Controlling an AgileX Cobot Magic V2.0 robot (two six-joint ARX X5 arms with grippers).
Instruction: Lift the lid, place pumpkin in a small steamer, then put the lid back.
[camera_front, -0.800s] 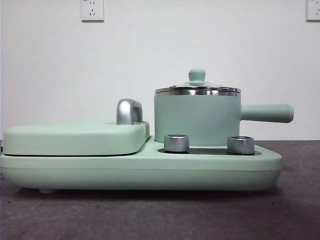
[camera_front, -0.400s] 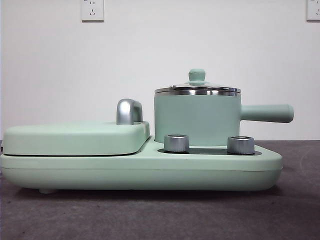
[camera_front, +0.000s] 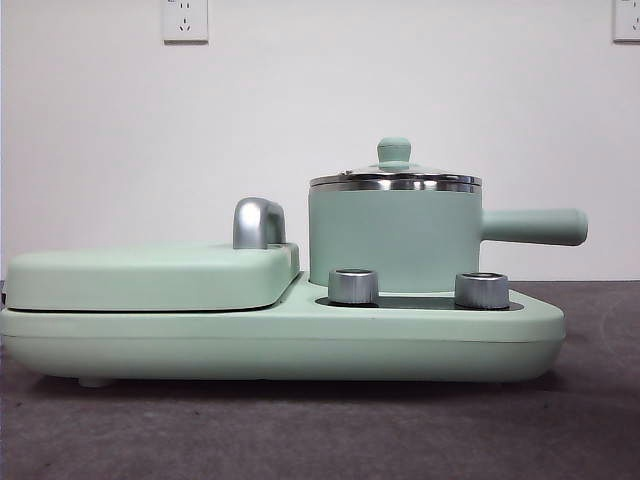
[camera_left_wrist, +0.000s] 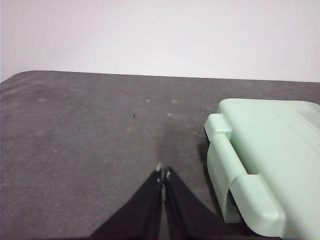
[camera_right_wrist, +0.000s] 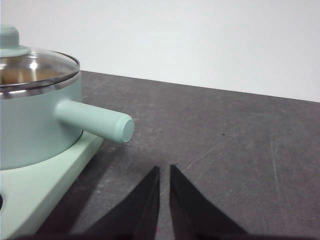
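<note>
- Left hand: jaws together, holding nothing, low over bare worktop; appliance base just beside it.
- Right hand: jaws nearly together, a thin gap, nothing held; the small steamer sits beyond it, handle end nearest.
- The lid sits on the steamer, with the pumpkin inside; all three steps are done.
- The pumpkin shows through the glass lid in the right wrist view.
- Only the front view shows the knobs; it shows neither hand.

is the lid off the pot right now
No, the lid sits flat on the pot, its steel rim resting on the pot's rim, with neither hand near it in the front view.
</note>
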